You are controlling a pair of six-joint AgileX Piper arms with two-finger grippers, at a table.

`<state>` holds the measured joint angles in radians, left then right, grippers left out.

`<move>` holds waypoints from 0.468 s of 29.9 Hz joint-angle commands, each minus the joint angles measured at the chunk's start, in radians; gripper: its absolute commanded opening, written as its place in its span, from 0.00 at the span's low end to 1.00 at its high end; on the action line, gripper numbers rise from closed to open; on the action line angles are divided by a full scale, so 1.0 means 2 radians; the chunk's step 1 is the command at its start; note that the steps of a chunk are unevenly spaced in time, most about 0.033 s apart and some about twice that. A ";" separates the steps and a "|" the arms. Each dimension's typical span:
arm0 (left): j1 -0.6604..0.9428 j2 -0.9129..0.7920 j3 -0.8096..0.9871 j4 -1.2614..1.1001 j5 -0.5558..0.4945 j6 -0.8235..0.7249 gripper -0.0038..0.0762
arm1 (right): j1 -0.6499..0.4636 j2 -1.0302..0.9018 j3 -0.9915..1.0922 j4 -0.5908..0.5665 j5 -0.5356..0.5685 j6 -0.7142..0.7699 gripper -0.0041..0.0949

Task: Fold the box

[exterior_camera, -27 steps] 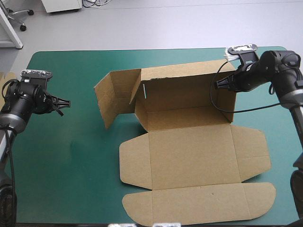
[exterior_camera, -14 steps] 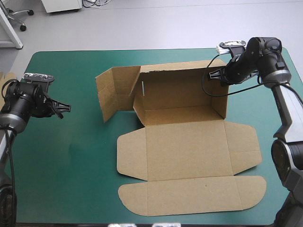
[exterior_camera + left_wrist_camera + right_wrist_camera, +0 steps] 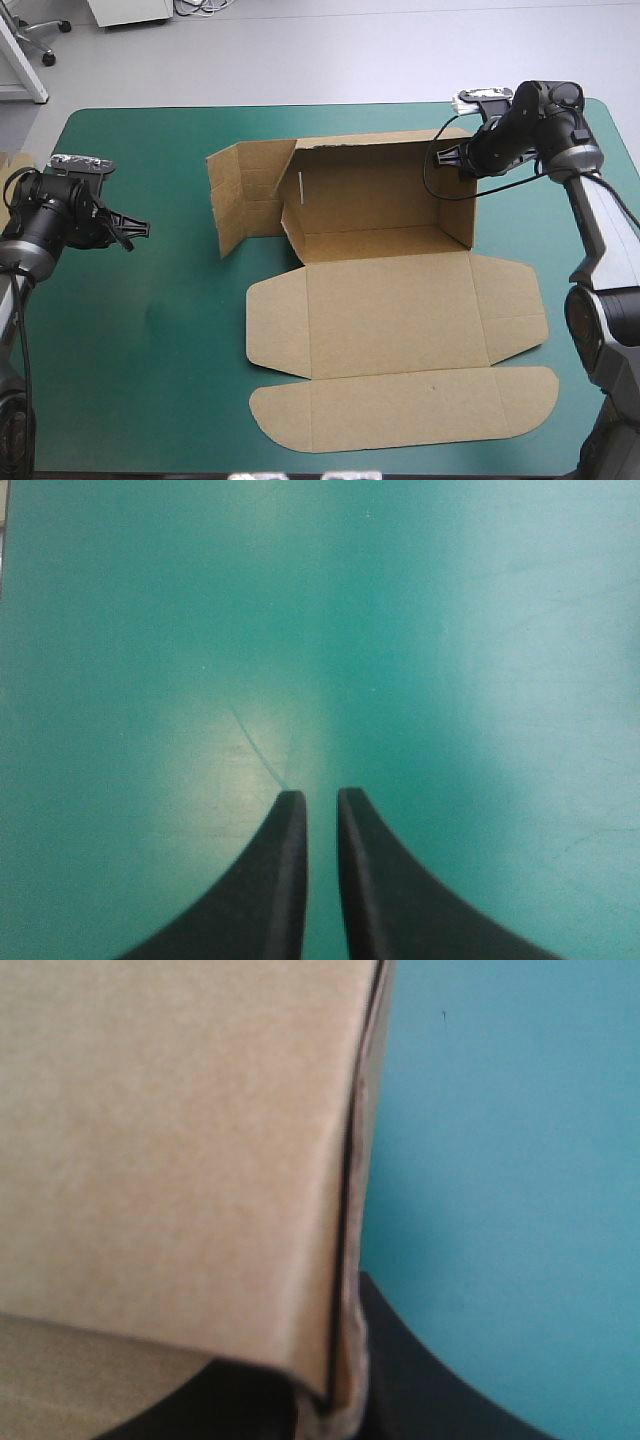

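Since the earlier frame your right jaws have drawn the right-hand wall (image 3: 457,205) of the box (image 3: 390,300) slightly inward. The whole sheet has slid a little with it. Those jaws are opening at that wall's far top corner, with the board between them. Your left jaws are narrow, all but closed on nothing, well off the box's left side over bare teal-green cover (image 3: 130,340). The box lies mid-desk with its back wall raised, left flap (image 3: 240,200) splayed outward, and base and lid (image 3: 400,410) flat in front.
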<state>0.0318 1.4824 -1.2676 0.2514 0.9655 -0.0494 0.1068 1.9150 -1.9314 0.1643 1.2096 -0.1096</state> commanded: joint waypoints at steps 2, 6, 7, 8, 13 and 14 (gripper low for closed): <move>-0.001 -0.017 -0.015 0.004 -0.013 -0.001 0.15 | -0.005 -0.025 -0.016 0.006 -0.058 -0.011 0.40; -0.001 -0.017 -0.015 0.004 -0.013 -0.001 0.15 | -0.005 -0.025 -0.016 0.006 -0.082 -0.018 0.59; -0.001 -0.017 -0.015 0.002 -0.013 -0.001 0.15 | -0.005 -0.025 -0.016 0.006 -0.084 -0.020 0.61; -0.001 -0.017 -0.015 0.002 -0.013 -0.001 0.15 | -0.005 -0.025 -0.016 0.006 -0.085 -0.021 0.61; -0.001 -0.017 -0.015 0.002 -0.013 -0.001 0.15 | -0.005 -0.025 -0.016 0.006 -0.067 -0.021 0.61; -0.001 -0.017 -0.015 0.002 -0.013 -0.001 0.15 | -0.005 -0.025 -0.016 0.006 -0.059 -0.021 0.61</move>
<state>0.0318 1.4824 -1.2676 0.2475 0.9655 -0.0494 0.1068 1.9161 -1.9314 0.1684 1.0958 -0.1410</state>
